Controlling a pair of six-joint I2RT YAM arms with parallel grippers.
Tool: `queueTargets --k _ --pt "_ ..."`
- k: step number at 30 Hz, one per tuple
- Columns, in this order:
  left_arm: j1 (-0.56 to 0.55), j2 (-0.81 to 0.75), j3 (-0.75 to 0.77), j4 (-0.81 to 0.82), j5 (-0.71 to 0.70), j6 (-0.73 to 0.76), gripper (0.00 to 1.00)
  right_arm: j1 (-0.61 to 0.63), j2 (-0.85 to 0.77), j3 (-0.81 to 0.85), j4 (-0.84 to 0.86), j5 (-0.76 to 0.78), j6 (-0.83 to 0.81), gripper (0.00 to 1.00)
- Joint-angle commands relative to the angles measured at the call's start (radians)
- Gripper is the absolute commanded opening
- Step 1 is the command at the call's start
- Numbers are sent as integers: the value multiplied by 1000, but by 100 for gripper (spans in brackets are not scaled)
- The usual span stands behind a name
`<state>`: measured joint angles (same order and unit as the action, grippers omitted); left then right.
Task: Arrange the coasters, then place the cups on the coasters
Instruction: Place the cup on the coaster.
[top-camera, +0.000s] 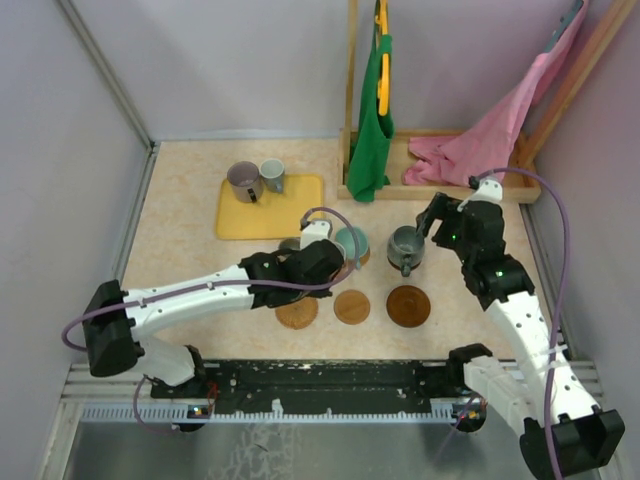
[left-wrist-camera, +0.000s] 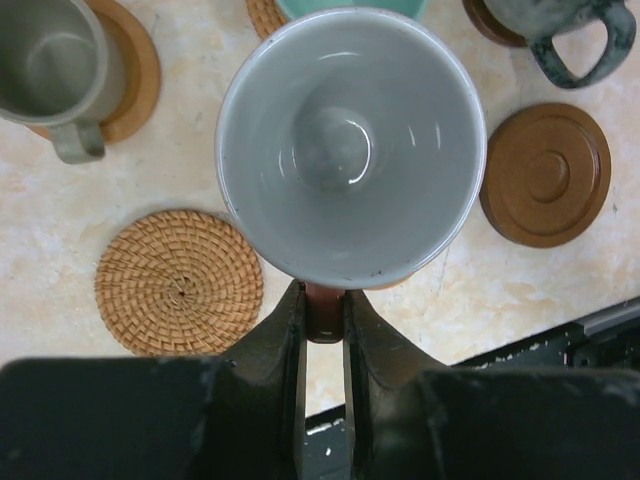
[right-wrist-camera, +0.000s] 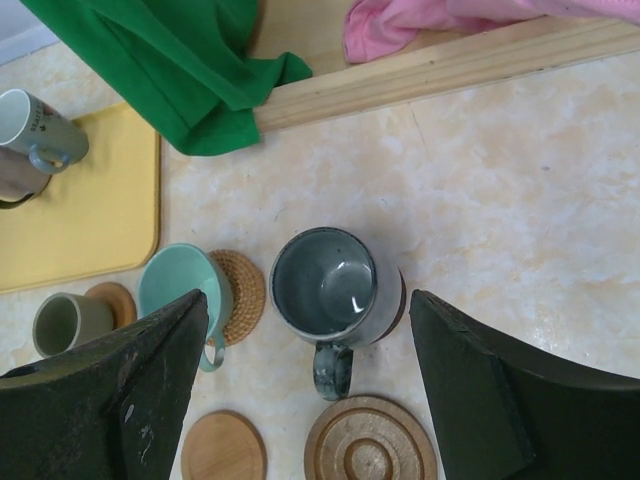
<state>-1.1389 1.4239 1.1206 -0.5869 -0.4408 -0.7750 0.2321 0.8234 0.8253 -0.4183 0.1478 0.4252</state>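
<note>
Three cups stand on coasters in a row on the tabletop (right-wrist-camera: 520, 200): a grey mug (right-wrist-camera: 62, 325), a teal cup (right-wrist-camera: 178, 288) and a dark grey-blue mug (right-wrist-camera: 335, 288). The right hand (top-camera: 428, 222) hangs by the dark grey-blue mug, fingers spread wide, gripping nothing. The left hand (left-wrist-camera: 323, 305) is clamped on the reddish handle of a pale-lined cup (left-wrist-camera: 350, 140), between a woven coaster (left-wrist-camera: 180, 282) and a dark brown coaster (left-wrist-camera: 545, 175). A purplish mug (top-camera: 243, 180) and a light mug (top-camera: 272, 174) sit on the yellow tray (right-wrist-camera: 90, 220).
</note>
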Motion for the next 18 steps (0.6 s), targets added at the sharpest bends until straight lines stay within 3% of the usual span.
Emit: queueTargets --k 1,18 --pt "-61 26 63 -27 -33 -68 0 -14 -9 0 35 -17 14 82" --pt "-218 208 182 -178 -133 -397 0 -27 -26 -39 51 -28 29 82"
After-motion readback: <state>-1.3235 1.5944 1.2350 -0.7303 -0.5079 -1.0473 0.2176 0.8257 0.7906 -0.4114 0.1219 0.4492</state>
